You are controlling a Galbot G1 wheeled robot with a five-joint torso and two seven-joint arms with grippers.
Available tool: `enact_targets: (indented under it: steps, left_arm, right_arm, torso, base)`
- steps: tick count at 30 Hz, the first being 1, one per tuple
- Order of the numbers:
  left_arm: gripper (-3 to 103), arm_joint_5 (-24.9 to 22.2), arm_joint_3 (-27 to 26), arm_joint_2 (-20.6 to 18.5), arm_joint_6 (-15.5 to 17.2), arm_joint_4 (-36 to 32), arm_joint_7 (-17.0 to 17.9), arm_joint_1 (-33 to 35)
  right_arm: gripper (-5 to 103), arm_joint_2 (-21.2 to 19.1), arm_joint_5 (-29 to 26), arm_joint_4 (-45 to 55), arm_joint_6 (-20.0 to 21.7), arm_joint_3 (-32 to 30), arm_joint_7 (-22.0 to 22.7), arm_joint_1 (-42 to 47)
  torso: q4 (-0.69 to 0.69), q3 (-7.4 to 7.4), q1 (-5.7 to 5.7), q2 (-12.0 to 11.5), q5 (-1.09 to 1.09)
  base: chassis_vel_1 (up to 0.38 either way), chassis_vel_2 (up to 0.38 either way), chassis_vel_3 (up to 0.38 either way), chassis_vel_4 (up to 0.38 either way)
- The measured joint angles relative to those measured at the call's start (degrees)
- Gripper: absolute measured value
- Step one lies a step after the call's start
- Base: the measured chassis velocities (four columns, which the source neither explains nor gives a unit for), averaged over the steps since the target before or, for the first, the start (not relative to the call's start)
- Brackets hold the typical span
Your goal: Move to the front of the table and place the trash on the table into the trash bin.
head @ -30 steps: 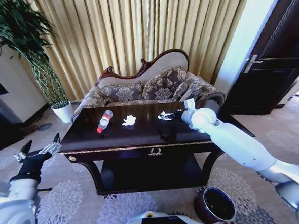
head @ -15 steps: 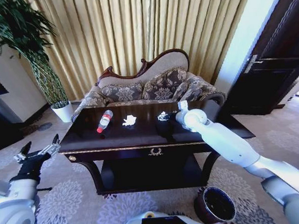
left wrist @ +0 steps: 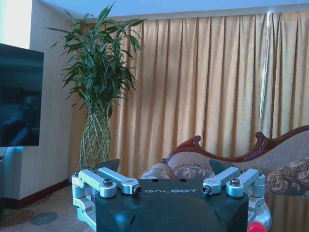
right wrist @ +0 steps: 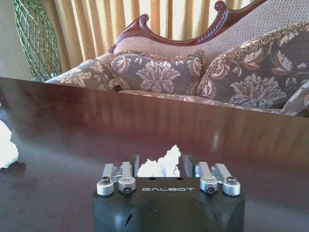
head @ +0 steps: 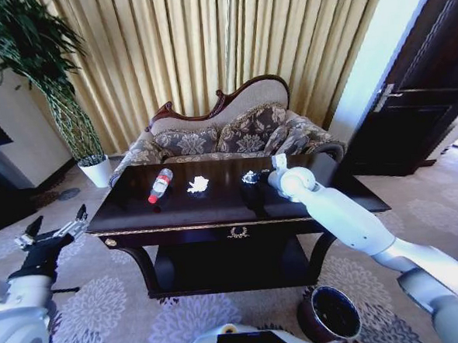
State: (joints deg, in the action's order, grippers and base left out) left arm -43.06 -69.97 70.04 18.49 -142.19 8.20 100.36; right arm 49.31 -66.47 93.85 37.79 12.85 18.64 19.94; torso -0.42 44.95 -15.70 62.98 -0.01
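Robot stands at the front of the table, dark glossy top with gold trim along the near edge. Right arm reaches out over the tabletop; right gripper sits low at the surface with a crumpled white wad between its two fingers. Jaws are spread to either side of the wad, not yet closed on it; cannot tell whether the pads touch the paper. In the head view that same wad lies at the right-centre of the tabletop, just beyond the arm's wrist. Second white wad lies near the middle of the top, well apart from the first; its edge also shows in the right wrist view. Clear bottle with a red cap lies on its side toward the left part of the top, cap pointing to the near edge. Trash bin stands on the carpet by the table's right front leg, black inside. Left gripper hangs off the table's left end, above the carpet, fingers spread and holding nothing. Sofa sits behind the table.
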Motion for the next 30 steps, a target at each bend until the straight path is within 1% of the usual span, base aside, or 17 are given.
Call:
enact_targets:
  steps: [1, 2, 3, 4, 7, 9, 10, 11, 13, 14, 15, 30]
  left_arm:
    - [100, 0.0, -0.1, 0.0, 0.0, -0.2, 0.0, 0.1]
    - [100, 0.0, -0.1, 0.0, 0.0, -0.2, 0.0, 0.1]
    - [100, -0.1, -0.2, 0.0, 0.0, -0.3, 0.0, 0.1]
    - [100, -0.1, -0.2, 0.0, 0.0, -0.3, 0.0, 0.1]
    - [100, -0.1, -0.2, 0.2, 0.0, -0.4, 0.0, 0.2]
    - [100, -0.1, -0.3, 0.3, 0.0, -0.5, 0.0, 0.3]
    - [100, -0.1, -0.3, 0.5, -0.1, -0.5, 0.0, 0.4]
    - [100, -0.1, -0.3, 0.5, -0.1, -0.6, 0.0, 0.4]
    - [100, -0.1, -0.3, 0.5, -0.1, -0.6, 0.0, 0.4]
    - [100, -0.1, -0.3, 0.5, -0.1, -0.7, 0.0, 0.4]
    - [100, -0.1, -0.3, 0.5, -0.1, -0.9, 0.0, 0.4]
    - [100, -0.1, 0.0, 0.5, -0.1, -1.1, 0.0, 0.6]
  right_arm:
    - [47, -0.2, 0.0, 0.1, 0.0, 0.0, 0.0, 0.0]
    - [47, -0.2, 0.0, 0.2, -0.1, 0.0, -0.1, 0.0]
    - [41, -0.4, 0.0, 0.3, -0.1, -0.1, -0.1, 0.1]
    - [41, -0.4, 0.0, 0.3, -0.1, -0.1, -0.1, 0.1]
    - [26, -0.9, 0.0, 0.8, -0.2, -0.5, -0.1, 0.5]
    - [26, -1.0, 0.0, 1.0, -0.3, -0.6, -0.2, 0.7]
    - [15, -1.2, 0.0, 1.3, -0.3, -0.9, -0.2, 1.0]
    - [9, -1.4, 0.0, 1.5, -0.3, -1.1, -0.2, 1.2]
    - [9, -1.5, 0.0, 1.6, -0.3, -1.2, -0.2, 1.3]
    - [4, -1.7, 0.0, 1.7, -0.4, -1.5, -0.3, 1.6]
    - [2, -1.9, 0.0, 1.8, -0.4, -1.7, -0.3, 1.8]
    - [0, -3.1, 0.0, 2.6, -0.8, -3.5, -0.8, 3.3]
  torso:
    - [0.0, 0.0, 0.0, 0.0, -0.01]
    - [0.0, 0.0, 0.0, 0.0, 0.0]
    - [0.0, 0.0, 0.0, 0.0, 0.0]
    - [0.0, 0.0, 0.0, 0.0, 0.0]
    - [0.0, 0.0, 0.0, 0.0, 0.0]
    - [0.0, 0.0, 0.0, 0.0, 0.0]
    - [0.0, 0.0, 0.0, 0.0, 0.0]
    - [0.0, 0.0, 0.0, 0.0, 0.0]
    - [0.0, 0.0, 0.0, 0.0, 0.0]
    - [0.0, 0.0, 0.0, 0.0, 0.0]
    - [0.0, 0.0, 0.0, 0.0, 0.0]
    - [0.0, 0.0, 0.0, 0.0, 0.0]
  base:
    - [0.0, 0.0, 0.0, 0.0]
    - [0.0, 0.0, 0.0, 0.0]
    - [0.0, 0.0, 0.0, 0.0]
    - [0.0, 0.0, 0.0, 0.0]
    - [0.0, 0.0, 0.0, 0.0]
    - [0.0, 0.0, 0.0, 0.0]
    - [0.0, 0.0, 0.0, 0.0]
    - [0.0, 0.0, 0.0, 0.0]
    - [0.0, 0.0, 0.0, 0.0]
    - [0.0, 0.0, 0.0, 0.0]
    - [0.0, 0.0, 0.0, 0.0]
    - [0.0, 0.0, 0.0, 0.0]
